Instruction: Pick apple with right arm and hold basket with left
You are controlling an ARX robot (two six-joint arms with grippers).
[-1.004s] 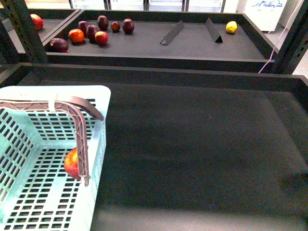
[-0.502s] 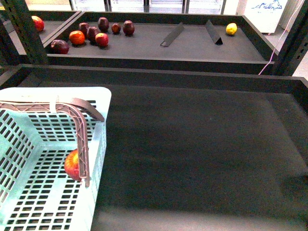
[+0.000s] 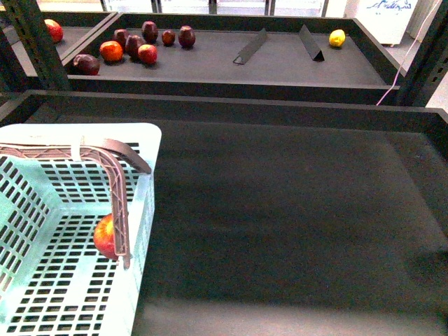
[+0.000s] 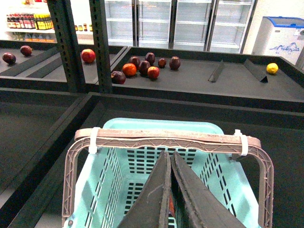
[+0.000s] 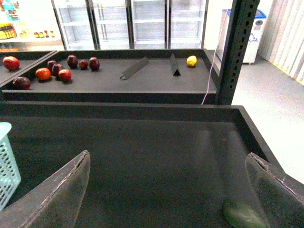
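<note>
One red apple (image 3: 105,236) lies inside the pale blue basket (image 3: 143,140) in the front view. It sits on the slotted floor, close to the basket's right wall. The basket stands at the left end of the dark counter (image 3: 294,210). The brown ribbed handle (image 3: 119,210) of the basket reaches across the basket and bends down right in front of the apple. On the shelf behind, a bunch of dark fruits (image 3: 133,46) lies at the left and a small lemon (image 3: 337,38) at the right.

In the left wrist view, the left pincer (image 4: 169,190) has its two dark pads pressed together, clenched with nothing between them. They point down into the basket (image 4: 156,126). The brown handle with its white zip ties (image 4: 93,140) hangs over the basket's far rim.

In the right wrist view, the right pincer (image 5: 171,190) is spread wide, released, with nothing in it. It hangs above the bare counter (image 5: 142,152). Only a corner of the basket (image 5: 7,161) shows at the edge. A dim green thing (image 5: 242,213) lies on the counter near one finger (image 5: 275,185).
</note>
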